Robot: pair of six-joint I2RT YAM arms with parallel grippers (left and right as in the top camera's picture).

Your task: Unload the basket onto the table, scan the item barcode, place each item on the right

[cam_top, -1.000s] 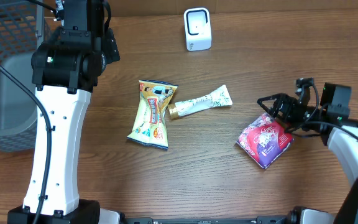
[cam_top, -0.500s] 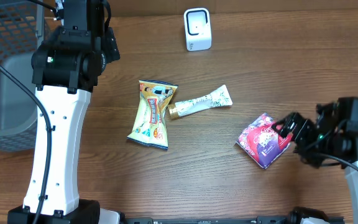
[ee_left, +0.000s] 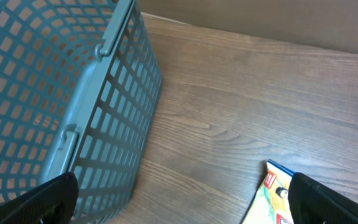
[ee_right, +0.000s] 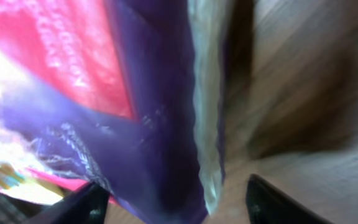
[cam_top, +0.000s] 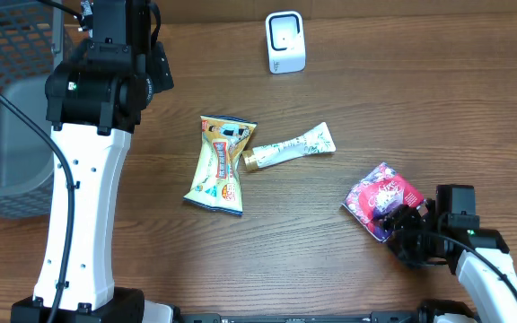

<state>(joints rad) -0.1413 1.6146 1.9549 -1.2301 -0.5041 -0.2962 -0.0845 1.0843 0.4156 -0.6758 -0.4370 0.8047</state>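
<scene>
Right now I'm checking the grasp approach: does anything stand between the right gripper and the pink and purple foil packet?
Nothing visible does. The right gripper sits at the near corner of the pink and purple foil packet, whose sealed edge lies between its open fingers in the wrist view.

Mesh basket (ee_left: 61,87) on table (ee_left: 241,93); perhaps a snack packet (ee_left: 269,199).

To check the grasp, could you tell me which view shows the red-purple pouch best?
Overhead: the pouch shows nearly whole, right pincer at its corner. Right wrist gives a blurred close-up; left wrist, nothing of it.
</scene>
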